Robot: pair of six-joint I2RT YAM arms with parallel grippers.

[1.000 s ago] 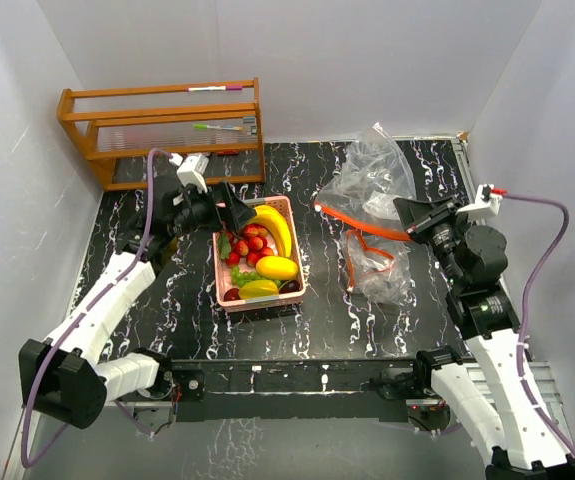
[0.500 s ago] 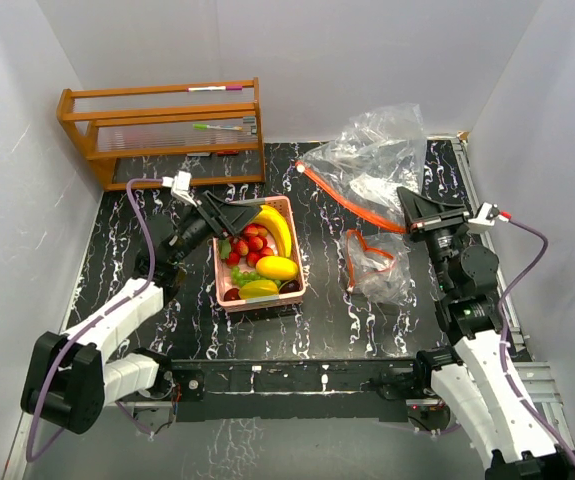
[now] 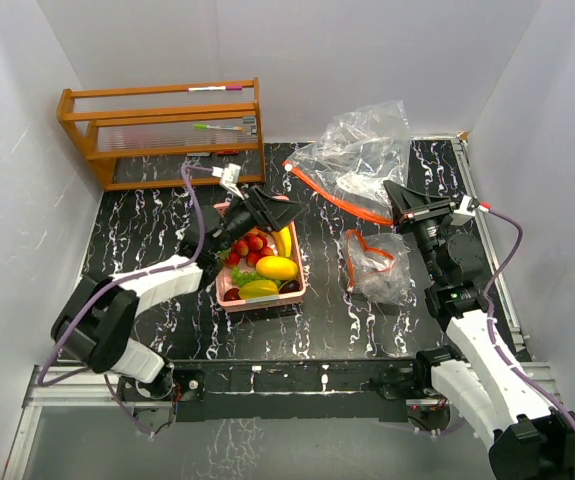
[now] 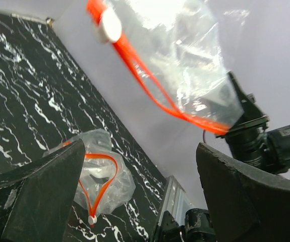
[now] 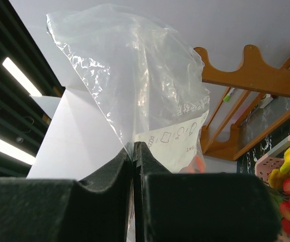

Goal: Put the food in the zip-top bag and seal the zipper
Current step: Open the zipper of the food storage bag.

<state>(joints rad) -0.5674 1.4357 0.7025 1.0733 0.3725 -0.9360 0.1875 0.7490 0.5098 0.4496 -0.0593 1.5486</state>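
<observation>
My right gripper [image 3: 404,207] is shut on a clear zip-top bag [image 3: 355,155] with an orange zipper and holds it raised above the table's back right. In the right wrist view the fingers [image 5: 133,151] pinch the bag's film [image 5: 134,75]. The food lies in a pink basket [image 3: 263,303]: a yellow banana [image 3: 283,240], a mango [image 3: 277,267], red strawberries [image 3: 250,245] and green pieces [image 3: 238,275]. My left gripper [image 3: 273,212] is open and empty above the basket's far end. In the left wrist view the gripper [image 4: 142,201] faces the held bag [image 4: 185,65] and its white slider [image 4: 107,25].
A second clear bag [image 3: 372,262] with an orange zipper lies crumpled on the table right of the basket; it also shows in the left wrist view [image 4: 99,171]. A wooden rack [image 3: 162,130] stands at the back left. White walls enclose the black marbled table.
My left gripper has swung right, from beside the basket's left to over its far end. My right gripper has lifted the bag up and toward the back.
</observation>
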